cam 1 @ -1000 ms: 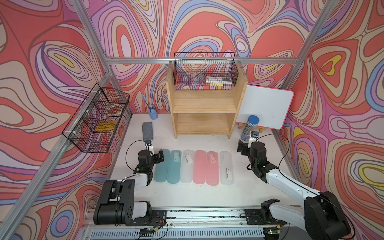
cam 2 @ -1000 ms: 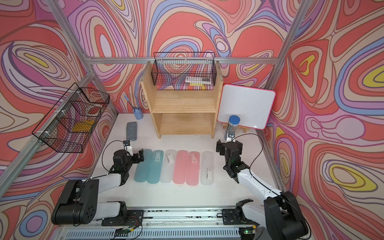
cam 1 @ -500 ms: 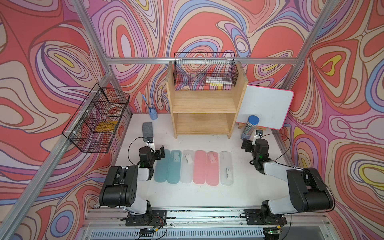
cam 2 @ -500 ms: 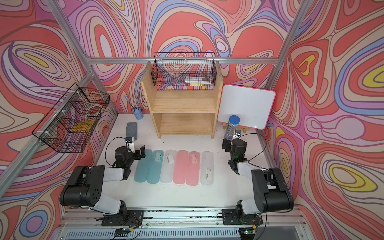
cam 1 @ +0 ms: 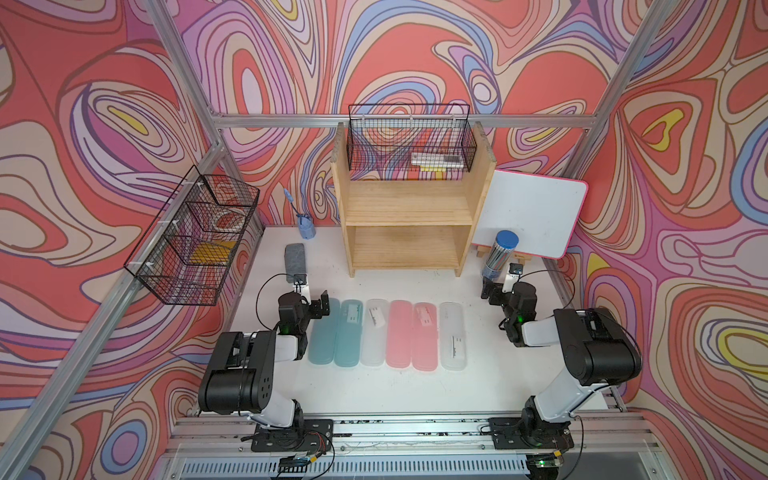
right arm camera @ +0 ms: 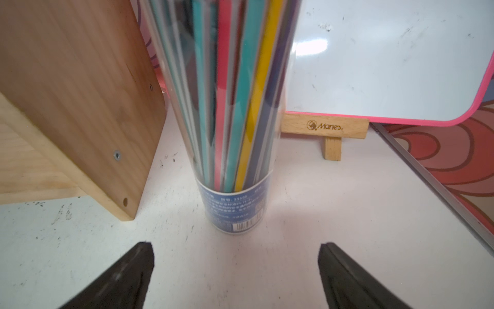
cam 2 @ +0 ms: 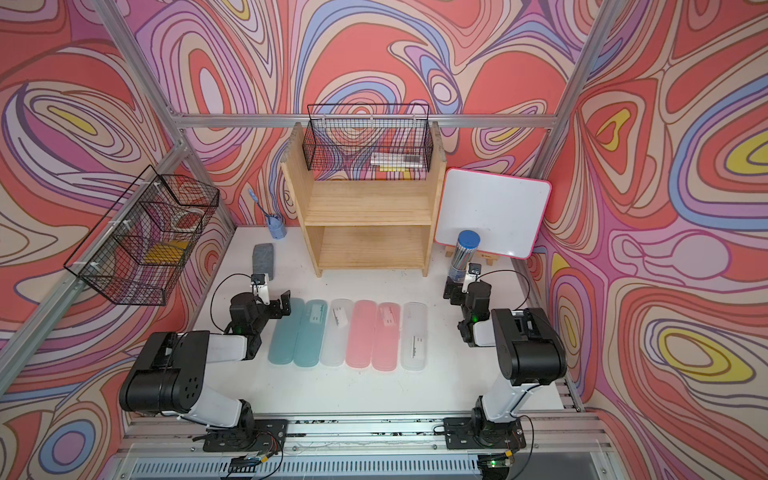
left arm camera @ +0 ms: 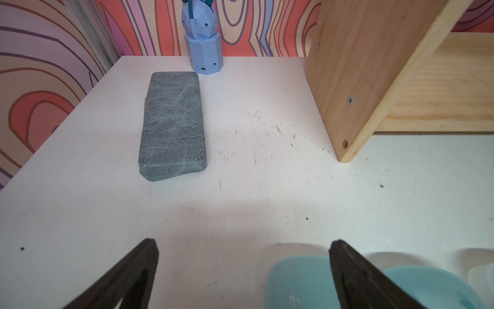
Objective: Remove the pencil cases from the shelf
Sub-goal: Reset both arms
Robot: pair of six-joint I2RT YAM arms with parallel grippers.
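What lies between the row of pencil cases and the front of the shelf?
Nothing: both top views show only bare white table between the pencil cases and the shelf. All six cases lie clear of it.

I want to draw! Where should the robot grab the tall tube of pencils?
Probably grip the tube around its middle, coming level from the front with the right gripper. It stands upright and round, the open jaws face it, and the whiteboard stands behind it.

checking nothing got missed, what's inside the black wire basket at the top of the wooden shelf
The basket holds a pale flat pack lying over something yellow, toward its right end. The mesh and the pack hide what exactly they are.
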